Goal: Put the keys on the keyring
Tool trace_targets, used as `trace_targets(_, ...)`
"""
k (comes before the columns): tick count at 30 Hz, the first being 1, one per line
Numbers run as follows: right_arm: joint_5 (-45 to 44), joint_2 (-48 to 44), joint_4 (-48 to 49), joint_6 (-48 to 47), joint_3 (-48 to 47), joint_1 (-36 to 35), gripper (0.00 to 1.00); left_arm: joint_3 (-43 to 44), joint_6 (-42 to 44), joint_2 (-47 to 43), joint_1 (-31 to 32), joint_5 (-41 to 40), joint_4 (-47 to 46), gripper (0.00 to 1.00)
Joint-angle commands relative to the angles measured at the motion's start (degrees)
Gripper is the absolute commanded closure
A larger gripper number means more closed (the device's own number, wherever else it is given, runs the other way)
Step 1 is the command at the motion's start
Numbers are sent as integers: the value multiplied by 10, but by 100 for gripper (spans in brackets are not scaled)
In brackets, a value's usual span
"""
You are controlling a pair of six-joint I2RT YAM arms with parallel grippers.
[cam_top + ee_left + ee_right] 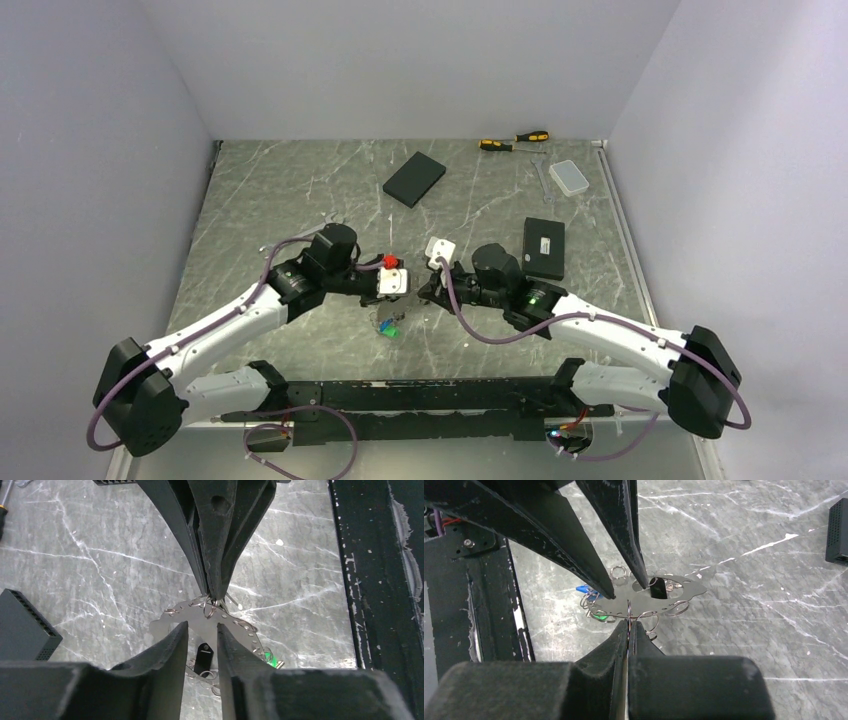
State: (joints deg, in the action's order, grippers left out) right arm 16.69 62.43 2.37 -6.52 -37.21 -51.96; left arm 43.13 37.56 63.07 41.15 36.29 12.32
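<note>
At left of centre, left gripper [201, 625]: fingers apart, tips either side of the keyring [684, 587] edge, nothing clamped.
Keys [388, 327]: blue key [583, 590], green key [599, 615] and black tag [656, 589], bunched at the keyring among small wire loops; whether each is threaded, cannot tell.
Keyring: flat silver piece, holes round its rim, level between both grippers; clear of the table [300, 200].
Right gripper [629, 625]: fingers together, pinching a thin ring [629, 611] at the keyring's near edge.
Black slab [414, 178]: far centre, flat.
Screwdrivers [515, 140]: two, by the back wall.
Black box [544, 247]: right of the right gripper, apart.
Clear case [570, 177]: far right.
</note>
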Motion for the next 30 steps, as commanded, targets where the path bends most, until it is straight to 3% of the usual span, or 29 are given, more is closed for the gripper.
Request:
trace_targets(1,23,-21,-16,-35,-30,-4,100,32,27,-14,-3,39,33,64)
trace_targets(8,30,-19,-42,-45,-45,-13,100,51,31,13,-3,82,40,60)
trace_targets(22,21,-27,-37,-47,-45,-17,100,64,23,57,-2,119,33,69)
trace_targets(29,24,-34,-26,-42,-39,-17,100,65,13,75,-2,135,26,82)
trace_targets(30,26,-34,-26,-41,-38,-17,100,65,12,75,-2,138,23,87)
